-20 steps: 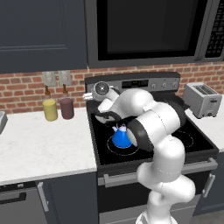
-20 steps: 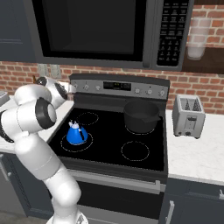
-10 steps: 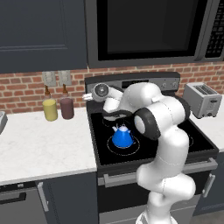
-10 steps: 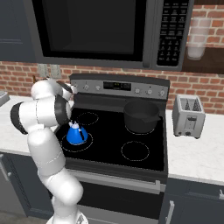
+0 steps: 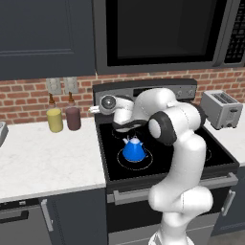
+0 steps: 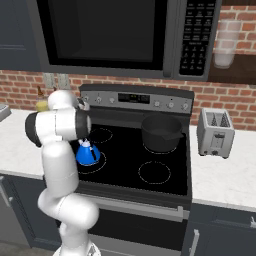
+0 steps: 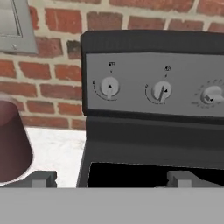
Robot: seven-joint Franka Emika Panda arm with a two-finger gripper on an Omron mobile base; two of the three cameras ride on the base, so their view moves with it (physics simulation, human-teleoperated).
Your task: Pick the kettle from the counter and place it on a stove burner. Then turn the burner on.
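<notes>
On stove burner (image 5: 136, 160): one kettle (image 5: 134, 148).

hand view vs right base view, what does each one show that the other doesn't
Hand view: the knobs' pointer marks close up, a maroon bottle, and the open gripper. Right base view: the kettle standing on the cooktop, a pot, a toaster and the microwave. Both: the control panel and brick wall.

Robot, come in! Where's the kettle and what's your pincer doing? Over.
Pincer open, empty, facing stove knobs. Kettle upright on front-left stove burner. Nothing between pincer and knobs.
</notes>
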